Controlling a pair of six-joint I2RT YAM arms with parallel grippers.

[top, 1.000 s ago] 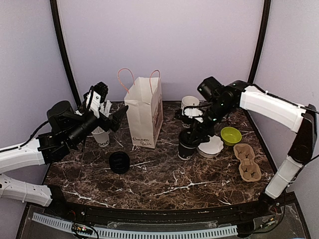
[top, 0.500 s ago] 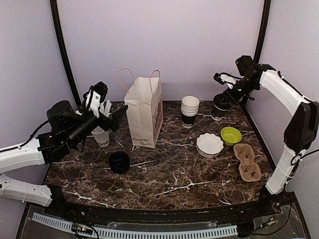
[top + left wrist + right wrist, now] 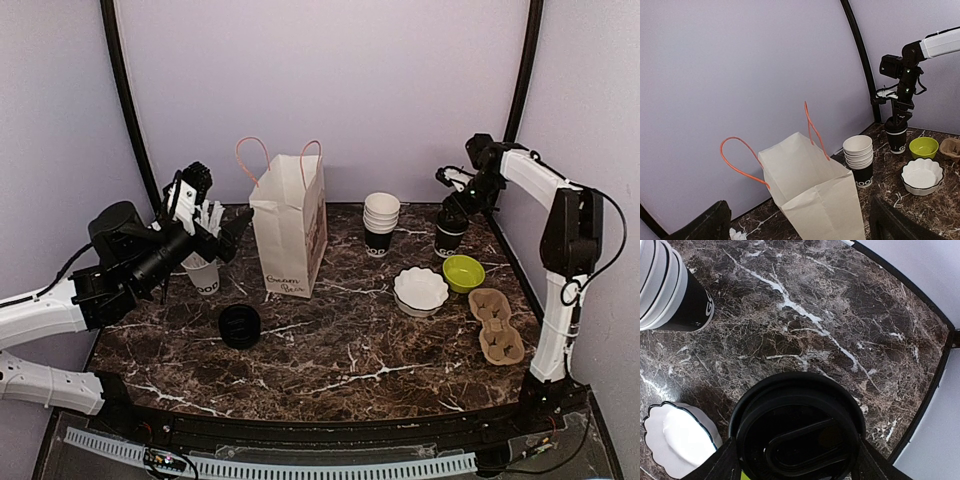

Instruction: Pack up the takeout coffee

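From the top view I see the right gripper (image 3: 452,214) reaching down at the back right corner of the table (image 3: 330,360). Its jaws are closed around the lid end of the takeout coffee (image 3: 449,238), which stands upright just behind the green bowl (image 3: 463,272). The left gripper (image 3: 216,205) hovers left of the paper bag (image 3: 290,235), jaws spread wide and holding nothing. In the left wrist view my two fingers (image 3: 705,227) sit far apart at the bottom edge, with the bag's open mouth between them. The takeout coffee (image 3: 897,136) shows far off, to the right of the stack of cups (image 3: 859,160), with the right gripper on top of it. In the right wrist view I look straight down on the black lid (image 3: 800,435), and a dark finger lies against each side of it. The white bowl (image 3: 675,440) sits at lower left.
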